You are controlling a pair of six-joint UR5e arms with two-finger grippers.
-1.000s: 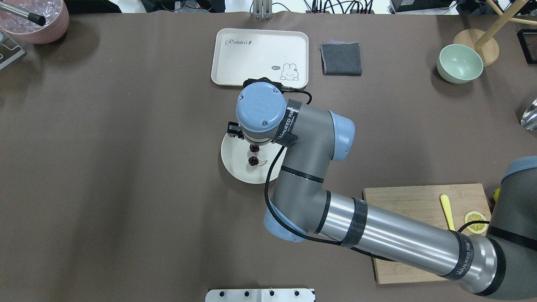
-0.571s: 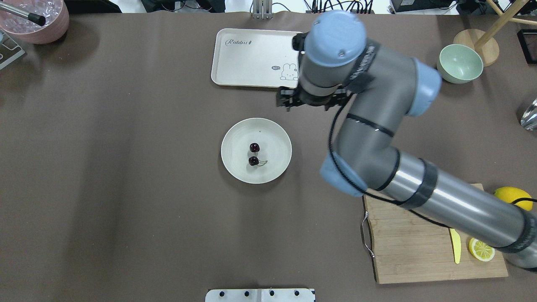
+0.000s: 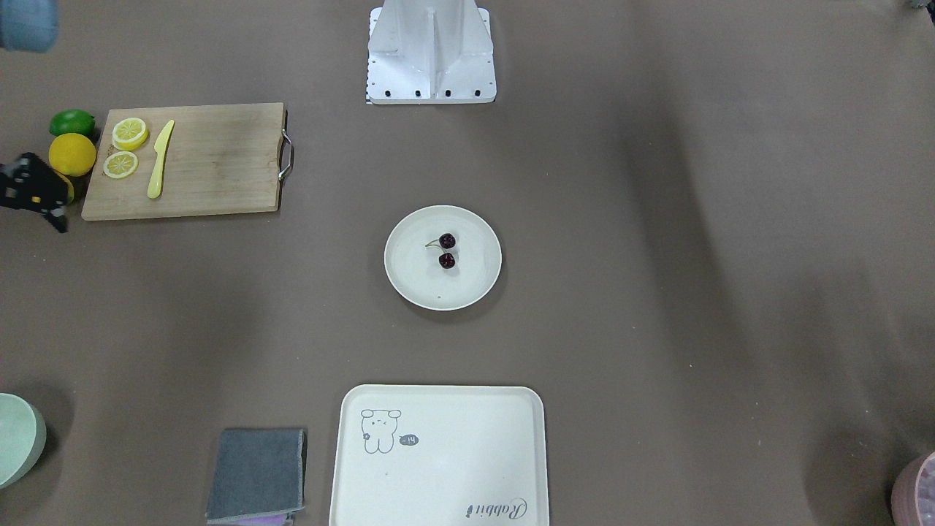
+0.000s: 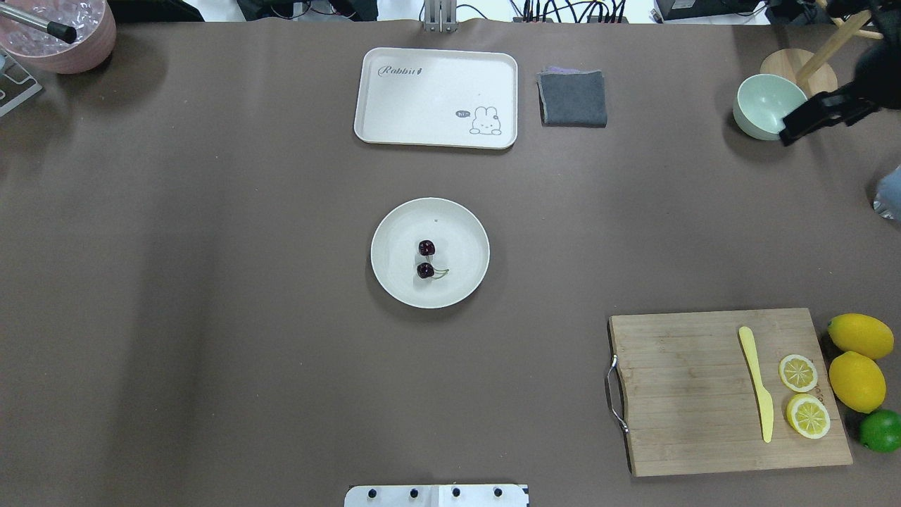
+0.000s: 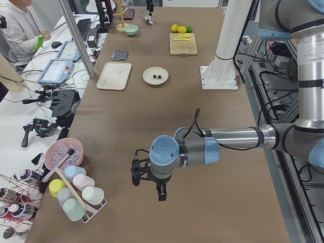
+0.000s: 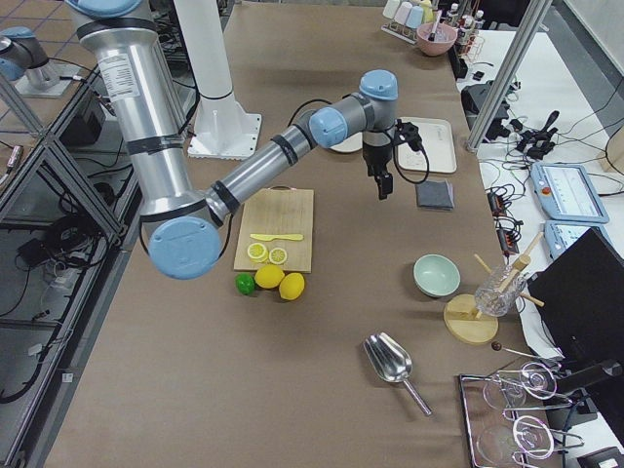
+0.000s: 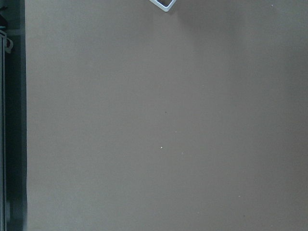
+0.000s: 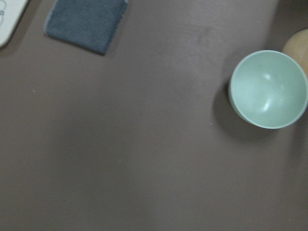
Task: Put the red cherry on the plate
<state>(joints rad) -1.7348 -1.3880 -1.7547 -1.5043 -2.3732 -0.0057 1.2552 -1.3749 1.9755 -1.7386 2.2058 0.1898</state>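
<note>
The red cherry, a pair of dark glossy fruits with thin stems, lies near the middle of the round cream plate. The front-facing view shows the same cherry on the plate, with nothing touching it. My right gripper hangs far to the right beside the green bowl, well clear of the plate; its fingers look spread and hold nothing. It also shows at the edge of the front view as the right gripper. My left gripper appears only in the left side view, over bare table; it is open and holds nothing.
A cream tray and a grey cloth lie at the back. A green bowl is at the back right. A cutting board carries a yellow knife and lemon slices, with lemons and a lime beside it.
The right arm has lifted off the plate and swung to the far right, toward the green bowl. The cherry stays where it lay on the plate.
</note>
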